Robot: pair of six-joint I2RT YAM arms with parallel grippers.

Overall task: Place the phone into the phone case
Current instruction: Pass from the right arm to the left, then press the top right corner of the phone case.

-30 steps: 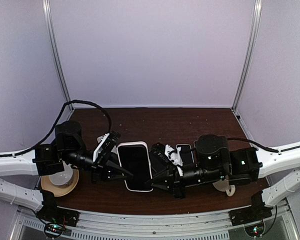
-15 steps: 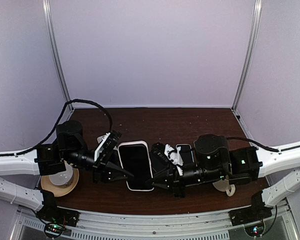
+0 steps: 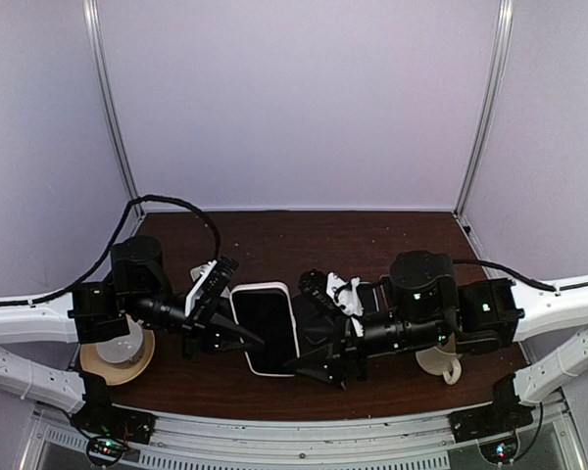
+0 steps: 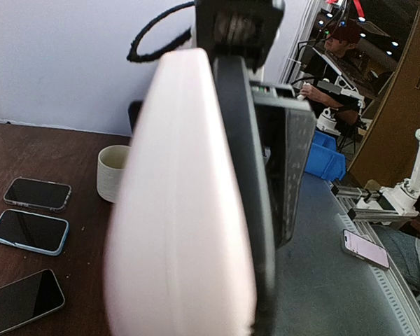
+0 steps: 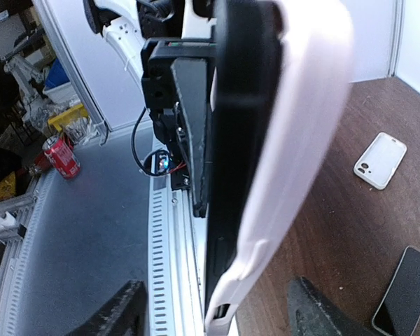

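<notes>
Nearest to us in the overhead view, the right fingers [image 3: 309, 364] stand wide apart just beside the lower right edge of the phone [image 3: 267, 328], holding nothing. From the right wrist camera, these two dark fingers [image 5: 122, 311] sit in the bottom corners. The phone [image 5: 241, 140] rises edge on between them with a gap on each side, a black slab pressed against the white phone case [image 5: 294, 140]. We cannot tell whether the phone is fully seated in the case. Just to the left, the left fingers [image 3: 237, 338] are clamped on the left edge of the phone, which sits at the middle of the scene between the two arms, screen facing up, with the white rim of the phone case [image 3: 265, 287] showing around it. From the left wrist camera, the phone case [image 4: 189, 210] and the dark phone [image 4: 238, 175] fill the view edge on, very close to the lens. Under the left arm lies a white bowl on a tan plate, and under the right arm stands a white mug [image 3: 441, 364]. Farther off on the brown tabletop [image 3: 304, 235], the wrist cameras show a pale cup [image 4: 112, 171], three spare phones [image 4: 29, 231] lying flat, and a spare white case [image 5: 380, 161].
</notes>
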